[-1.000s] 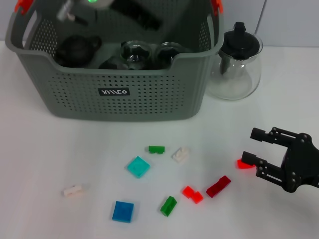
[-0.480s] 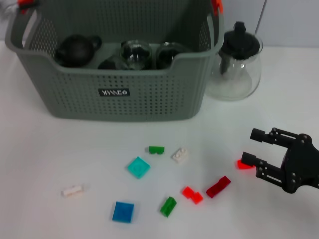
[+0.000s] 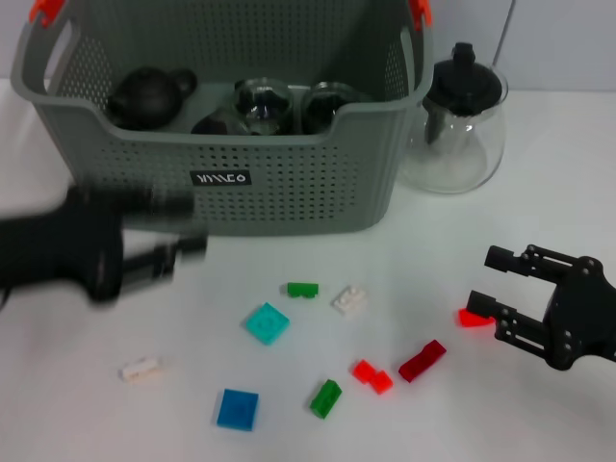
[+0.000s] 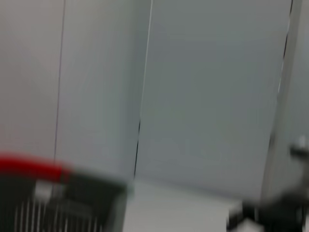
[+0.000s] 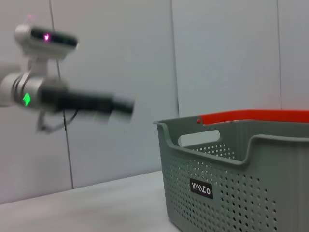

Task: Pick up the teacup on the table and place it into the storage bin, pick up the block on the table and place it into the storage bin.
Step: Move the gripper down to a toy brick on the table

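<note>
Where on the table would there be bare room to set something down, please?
Bare table lies right of the storage bin, below the glass teapot and above the right gripper. The middle front is crowded with scattered blocks, from the white block to the red block.

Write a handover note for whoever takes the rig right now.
Left tool: in front of the bin, blurred, grip unreadable.
Right tool: open, empty, over the table's right side, a red block just under its fingers.
Bin: holds a dark teapot and glassware.
A glass pot stands right of the bin.
Done: no loose teacup shows on the table.
Left: about ten blocks lie in front of the bin, including a teal one and a blue one. All need binning.
</note>
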`<state>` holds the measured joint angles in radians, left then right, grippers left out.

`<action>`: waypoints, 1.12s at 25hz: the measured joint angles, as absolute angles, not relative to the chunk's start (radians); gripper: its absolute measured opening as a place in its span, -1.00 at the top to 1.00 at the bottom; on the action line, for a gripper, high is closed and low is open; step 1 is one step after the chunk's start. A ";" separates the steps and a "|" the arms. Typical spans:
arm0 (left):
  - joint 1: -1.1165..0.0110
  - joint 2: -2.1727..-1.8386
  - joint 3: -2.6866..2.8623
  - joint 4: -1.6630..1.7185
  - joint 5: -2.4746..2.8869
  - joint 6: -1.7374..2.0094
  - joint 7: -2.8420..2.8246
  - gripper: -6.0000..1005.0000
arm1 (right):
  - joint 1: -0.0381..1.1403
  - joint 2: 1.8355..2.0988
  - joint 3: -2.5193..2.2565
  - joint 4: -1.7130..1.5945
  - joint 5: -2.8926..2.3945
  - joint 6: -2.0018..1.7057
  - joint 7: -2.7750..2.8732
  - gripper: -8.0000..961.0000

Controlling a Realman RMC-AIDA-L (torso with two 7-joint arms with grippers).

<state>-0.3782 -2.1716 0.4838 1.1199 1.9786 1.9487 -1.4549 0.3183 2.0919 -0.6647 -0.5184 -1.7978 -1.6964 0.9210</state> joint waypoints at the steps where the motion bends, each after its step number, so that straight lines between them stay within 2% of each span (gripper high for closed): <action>1: -0.360 -2.175 0.474 1.108 2.017 1.946 -1.408 0.15 | 0.320 2.093 -0.665 -0.518 -1.798 -1.696 0.921 -0.24; 10: -0.268 -2.178 0.254 0.960 2.244 1.920 -1.101 0.15 | 0.327 2.094 -0.663 -0.514 -1.800 -1.687 0.931 -0.24; 19: -0.262 -2.173 0.139 0.713 2.371 1.741 -0.833 0.15 | 0.333 2.094 -0.663 -0.503 -1.804 -1.683 0.931 -0.24; 28: -0.260 -2.173 0.097 0.647 2.377 1.624 -0.775 0.15 | 0.330 2.094 -0.666 -0.503 -1.804 -1.683 0.931 -0.24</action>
<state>-0.2605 -2.1731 0.0966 0.6470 2.3770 1.6235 -0.7753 0.3296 2.0939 -0.6656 -0.5031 -1.8040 -1.6827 0.9312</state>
